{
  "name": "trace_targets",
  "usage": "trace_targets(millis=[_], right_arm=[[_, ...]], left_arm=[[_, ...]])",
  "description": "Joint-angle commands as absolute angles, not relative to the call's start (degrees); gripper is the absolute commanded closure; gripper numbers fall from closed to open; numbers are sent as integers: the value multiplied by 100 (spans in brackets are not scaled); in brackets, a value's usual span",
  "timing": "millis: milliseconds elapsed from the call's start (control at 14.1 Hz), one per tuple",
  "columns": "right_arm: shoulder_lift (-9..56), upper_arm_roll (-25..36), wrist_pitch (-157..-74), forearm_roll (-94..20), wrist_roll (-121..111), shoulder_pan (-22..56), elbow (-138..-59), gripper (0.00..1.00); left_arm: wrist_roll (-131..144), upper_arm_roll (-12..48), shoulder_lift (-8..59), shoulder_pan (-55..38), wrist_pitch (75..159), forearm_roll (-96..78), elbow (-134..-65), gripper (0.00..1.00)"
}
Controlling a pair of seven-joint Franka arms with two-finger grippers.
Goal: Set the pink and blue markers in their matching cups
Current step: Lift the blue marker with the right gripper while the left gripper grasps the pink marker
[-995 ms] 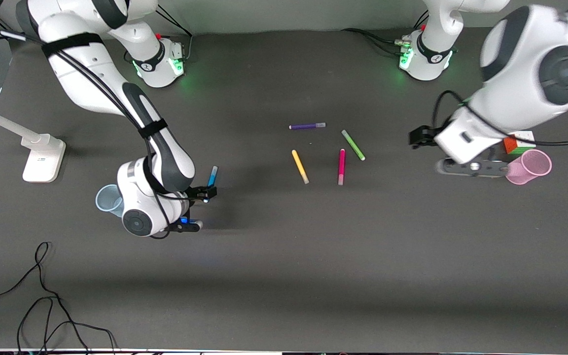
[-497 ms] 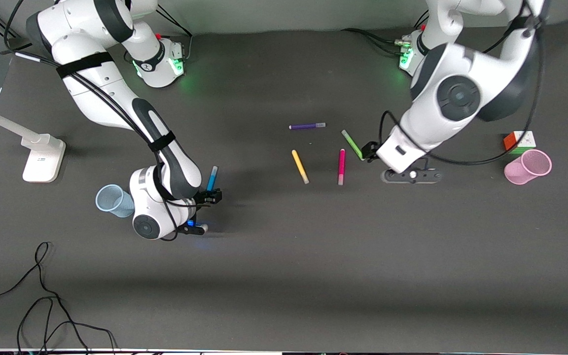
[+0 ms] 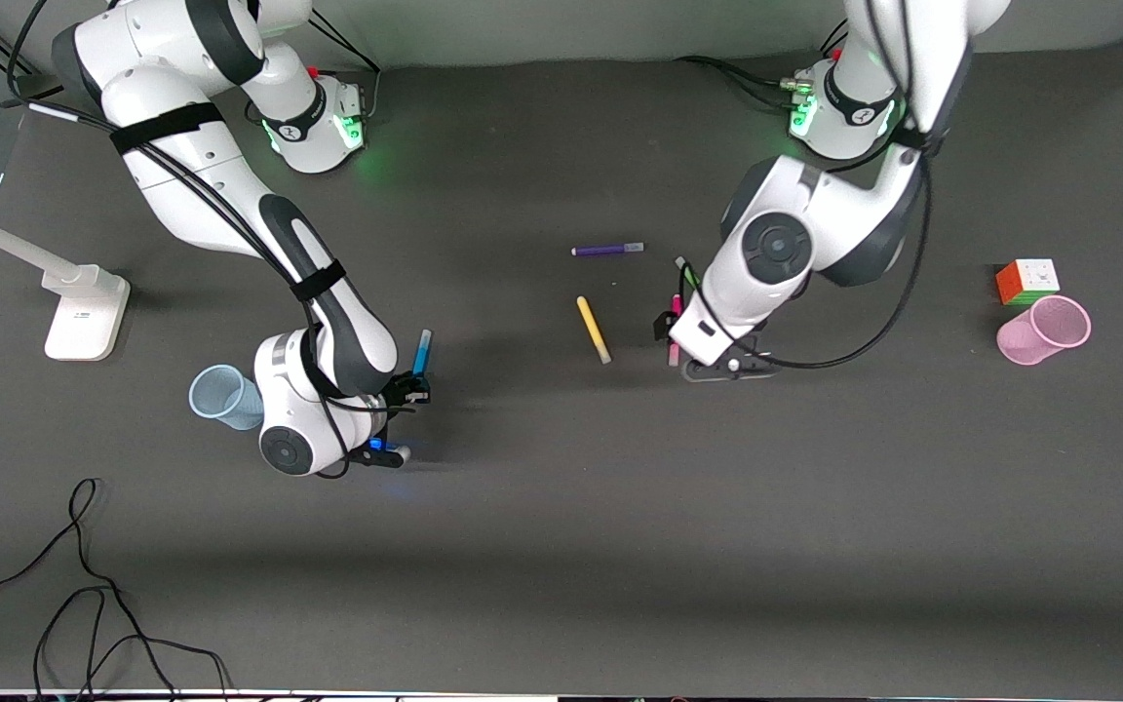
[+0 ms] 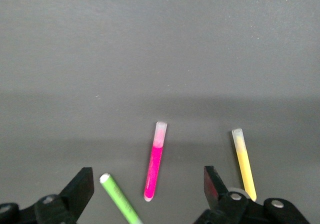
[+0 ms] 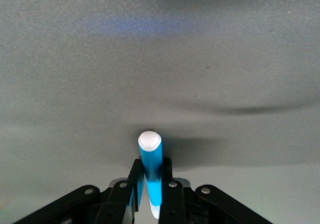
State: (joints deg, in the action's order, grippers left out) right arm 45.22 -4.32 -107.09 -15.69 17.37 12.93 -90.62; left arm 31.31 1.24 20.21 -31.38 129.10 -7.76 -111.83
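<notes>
Pink marker between green marker, yellow marker | left gripper spread above | right gripper clamps blue marker

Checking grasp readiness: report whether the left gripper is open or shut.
Open: the left gripper has its fingers spread over the pink marker.

Left gripper now over the pink marker, away from the pink cup
</notes>
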Motion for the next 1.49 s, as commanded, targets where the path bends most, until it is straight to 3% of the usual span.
trace_targets(millis=[0,284,640,853,995,1208,1279,1421], right_arm=[[4439,-404,-10705,-1600,2195,1353,-9009,100],[3843,-387,-10196,-1163,2241,1345,-8965,100],[2779,-282,-10160,-712,2232,1318,-9193,100],[2261,-62,-10169,-283,2136,1310,-9228,100],[1900,-9,-10230,33,2022,1275,-9377,100],[1321,175,-10974,597,1444,1266,-10270,100],[1083,341,-11421,606,1163,1266,-10709,100],[740,762,-12431,606,295,1274,-11510,100]], left_arm=[[3217,44,2293,-3348,13594,-809,-11469,2],[3120,44,2601,-3419,13931,-773,-11689,4],[2839,44,2829,-3559,14018,-756,-11742,5],[2839,44,3049,-3700,14413,-756,-11803,11],[2821,53,3137,-3709,14528,-756,-11830,52],[2655,53,3050,-3674,14546,-756,-11996,94],[2646,53,2998,-3665,14546,-756,-12023,100],[2646,53,2980,-3639,14528,-756,-12041,100]])
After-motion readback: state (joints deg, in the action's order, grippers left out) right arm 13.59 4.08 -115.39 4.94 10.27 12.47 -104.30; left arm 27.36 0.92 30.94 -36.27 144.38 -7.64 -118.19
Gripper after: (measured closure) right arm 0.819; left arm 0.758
